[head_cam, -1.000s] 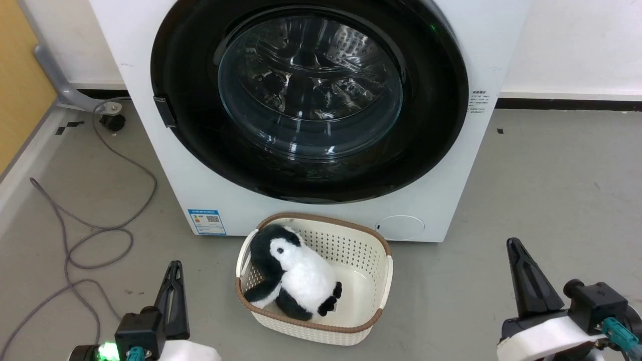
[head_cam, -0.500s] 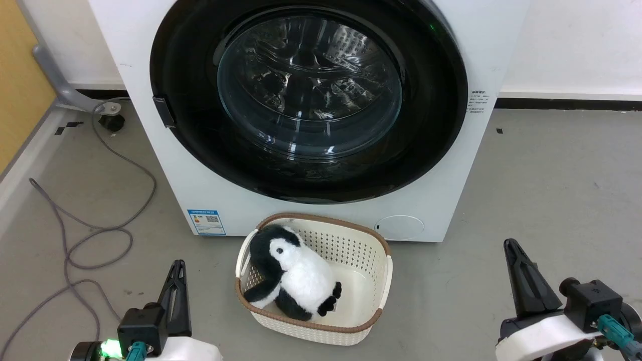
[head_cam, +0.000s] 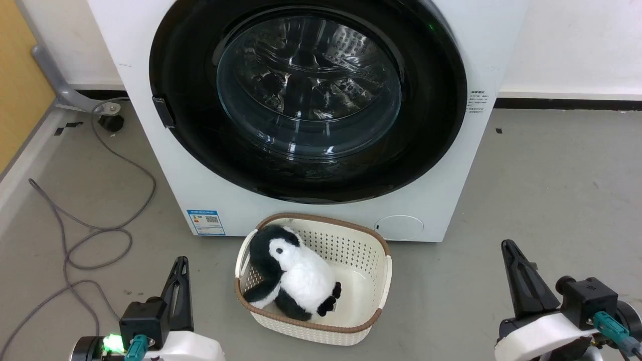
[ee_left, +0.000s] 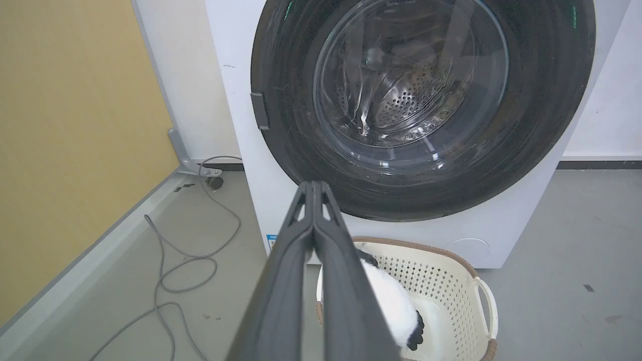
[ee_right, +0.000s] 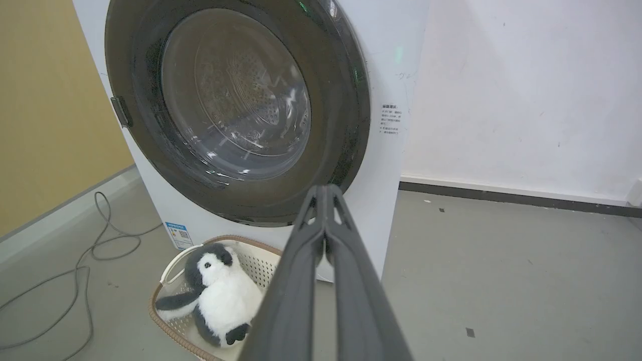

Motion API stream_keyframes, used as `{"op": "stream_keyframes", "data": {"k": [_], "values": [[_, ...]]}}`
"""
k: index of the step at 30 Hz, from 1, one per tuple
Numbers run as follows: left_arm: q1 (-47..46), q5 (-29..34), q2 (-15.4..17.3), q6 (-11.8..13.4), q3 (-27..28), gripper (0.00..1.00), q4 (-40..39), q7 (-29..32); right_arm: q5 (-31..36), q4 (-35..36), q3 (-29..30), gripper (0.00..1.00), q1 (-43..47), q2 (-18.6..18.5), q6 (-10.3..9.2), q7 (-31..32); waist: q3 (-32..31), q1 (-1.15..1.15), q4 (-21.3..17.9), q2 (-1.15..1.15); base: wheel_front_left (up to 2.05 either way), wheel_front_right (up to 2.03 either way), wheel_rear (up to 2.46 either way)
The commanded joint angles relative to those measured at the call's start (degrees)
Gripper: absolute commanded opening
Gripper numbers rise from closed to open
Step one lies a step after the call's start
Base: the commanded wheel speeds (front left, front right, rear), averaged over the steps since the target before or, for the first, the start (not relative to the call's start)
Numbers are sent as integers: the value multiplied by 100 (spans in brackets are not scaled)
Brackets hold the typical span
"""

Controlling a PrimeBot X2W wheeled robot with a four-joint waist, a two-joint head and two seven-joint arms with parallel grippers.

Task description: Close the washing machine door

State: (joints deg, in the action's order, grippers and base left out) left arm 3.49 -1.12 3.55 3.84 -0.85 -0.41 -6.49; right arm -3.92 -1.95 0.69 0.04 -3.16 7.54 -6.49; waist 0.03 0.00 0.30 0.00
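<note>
The white washing machine [head_cam: 446,195] stands straight ahead. Its round black-rimmed door [head_cam: 308,95] with the bulging glass window lies flat against the front, its latch at the left rim. The same door [ee_left: 421,100] fills the upper left wrist view and appears again as the door [ee_right: 235,105] in the right wrist view. My left gripper [head_cam: 181,261] is low at the lower left, shut and empty, well short of the machine. Its fingertips [ee_left: 313,186] meet. My right gripper [head_cam: 507,245] is at the lower right, shut with nothing in it, fingertips [ee_right: 326,189] together.
A cream basket [head_cam: 373,281] holding a plush penguin [head_cam: 296,273] sits on the grey floor right in front of the machine, between my arms. A grey cable [head_cam: 95,235] loops over the floor at the left beside a yellow wall [ee_left: 75,125]. Open floor lies to the right.
Both grippers have barely moved. The door and basket are as before.
</note>
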Motion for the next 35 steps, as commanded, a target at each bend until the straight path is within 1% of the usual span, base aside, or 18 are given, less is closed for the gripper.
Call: {"op": "stream_keyframes", "data": {"k": [1, 35], "values": [[-102, 44, -9, -36, 24, 0, 13, 37, 70, 45, -10, 0, -2, 16, -3, 34, 0, 0, -1, 0, 0, 0, 0], [-263, 88, -47, -263, 64, 0, 31, 436, 280, 143, -48, 0, -3, 24, -5, 435, -2, 0, -20, 0, 0, 0, 0]]}}
